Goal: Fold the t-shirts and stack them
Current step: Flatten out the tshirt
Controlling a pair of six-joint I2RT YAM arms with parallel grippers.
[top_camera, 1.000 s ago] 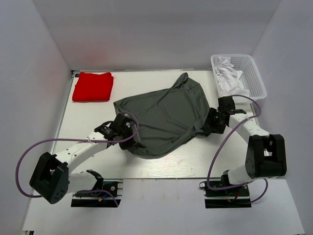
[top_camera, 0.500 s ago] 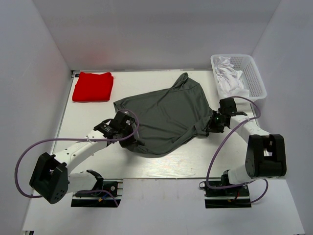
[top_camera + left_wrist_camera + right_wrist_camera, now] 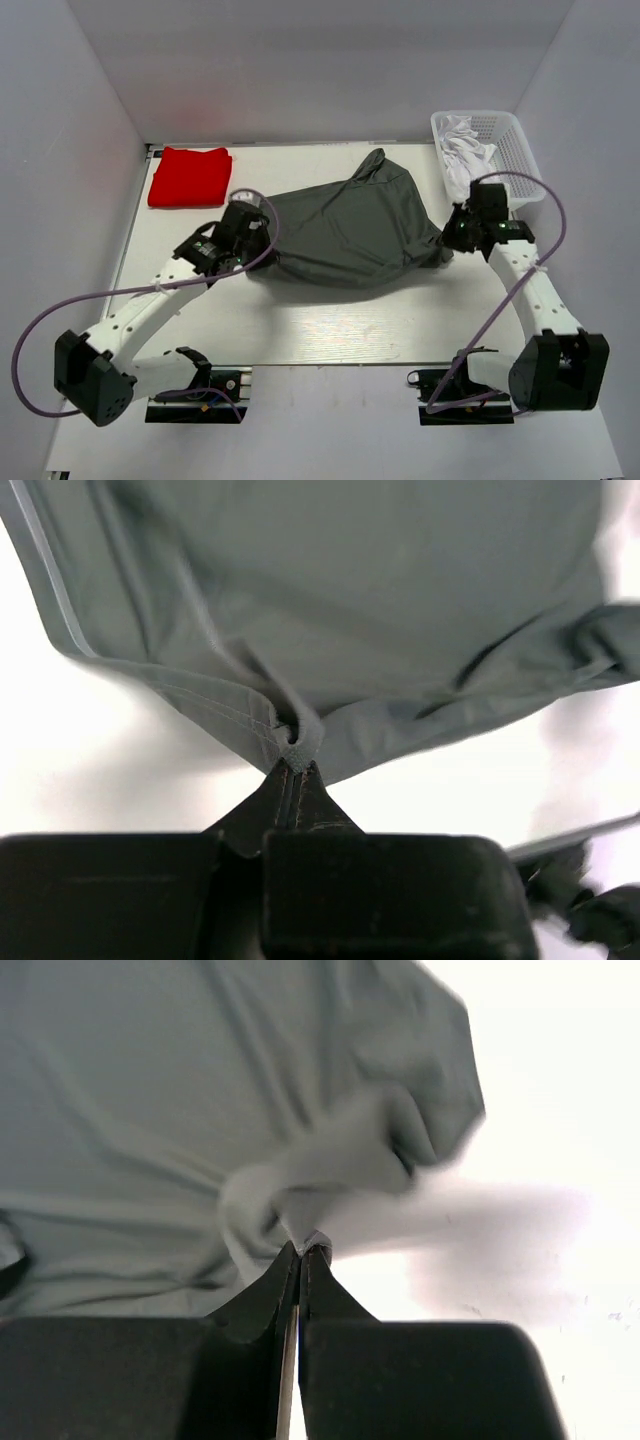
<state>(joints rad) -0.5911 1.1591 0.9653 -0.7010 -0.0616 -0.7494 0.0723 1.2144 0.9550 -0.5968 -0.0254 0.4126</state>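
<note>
A white table (image 3: pixel 350 325) walled in by pale panels. The left gripper (image 3: pixel 297 764), jaws pressed tight together, pinches a small pucker of hem on the dark grey t-shirt (image 3: pixel 345 225). The right gripper (image 3: pixel 303 1249), likewise closed to a sliver, nips a bunched corner on the garment's opposite side. Between the two, the shirt's near edge appears raised off the surface, and the cloth sags in a slack drape. Its far part, peaked toward the back of the table, rests down. At the far left corner the red t-shirt (image 3: pixel 190 177) lies folded into a neat rectangle, well apart from the grey one. At the far right, a white plastic basket (image 3: pixel 530 170) holds crumpled white cloth (image 3: pixel 462 150).

With the red shirt apparently done, the work in hand looks like spreading the grey one or making its first fold. The next move probably calls for both arms to travel together and keep the held edge evenly taut, so the cloth lays down flat rather than rumpled. Each grip has only a little fabric, so a jerk could pull it free.
</note>
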